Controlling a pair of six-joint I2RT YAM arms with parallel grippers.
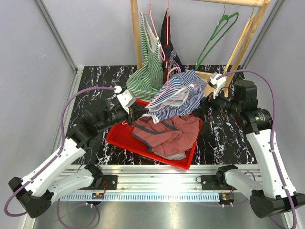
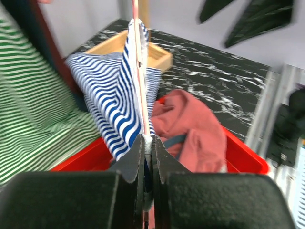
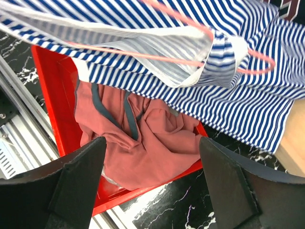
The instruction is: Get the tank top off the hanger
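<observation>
Jaws of the left gripper (image 2: 147, 143) clamp the pink hanger (image 2: 139, 71) — it carries the blue-striped tank top (image 1: 178, 95) above the red tray (image 1: 121, 138). Right gripper (image 3: 152, 143) jaws stand apart near the fabric — holding nothing.

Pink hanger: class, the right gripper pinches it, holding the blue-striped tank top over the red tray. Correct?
No: the left gripper pinches the pink hanger, as the left wrist view shows; the right gripper stands open. The rest holds.
</observation>
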